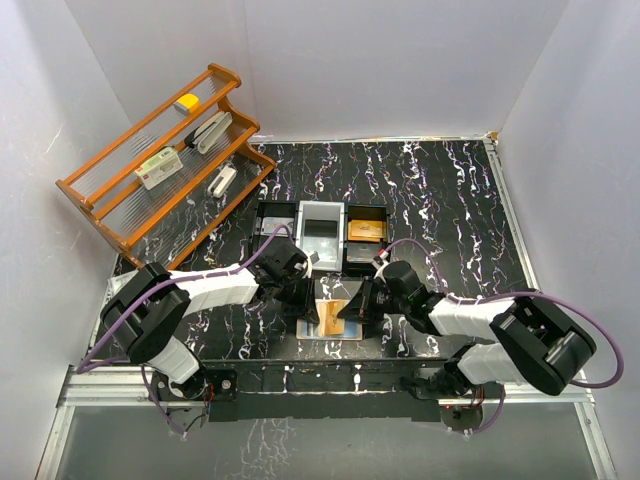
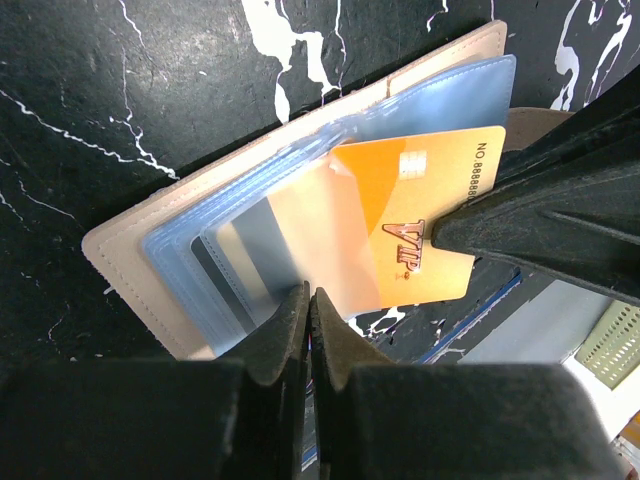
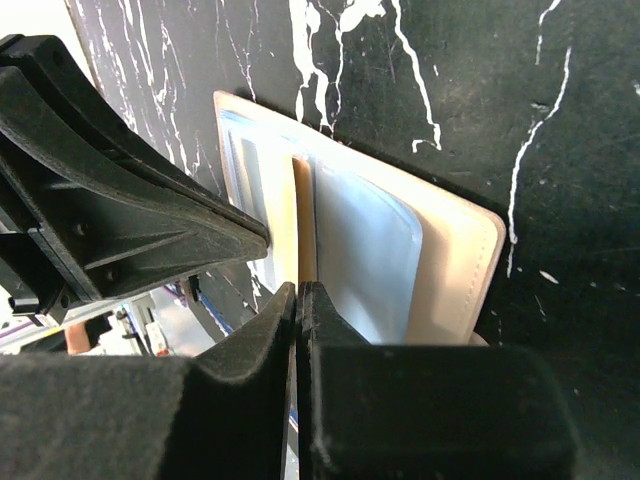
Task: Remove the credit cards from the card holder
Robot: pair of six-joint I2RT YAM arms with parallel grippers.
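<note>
The beige card holder [image 1: 330, 322] lies open on the table between both grippers. In the left wrist view its leather cover [image 2: 120, 262] holds clear bluish sleeves. An orange credit card [image 2: 440, 180] marked VIP sticks halfway out of a sleeve. My left gripper [image 2: 311, 296] is shut on a sleeve edge of the card holder. My right gripper [image 2: 447, 236] is shut on the orange card's long edge. In the right wrist view the right gripper [image 3: 298, 290] pinches the card [image 3: 303, 215] edge-on, with the holder's cover [image 3: 470, 262] to its right. From above the left gripper [image 1: 320, 300] and the right gripper [image 1: 354, 302] face each other.
A black three-compartment tray [image 1: 274, 226] stands just behind the holder; its right compartment holds orange cards [image 1: 365, 232]. A black marbled table top lies under the holder. A wooden rack [image 1: 118, 190] with small boxes leans at the back left.
</note>
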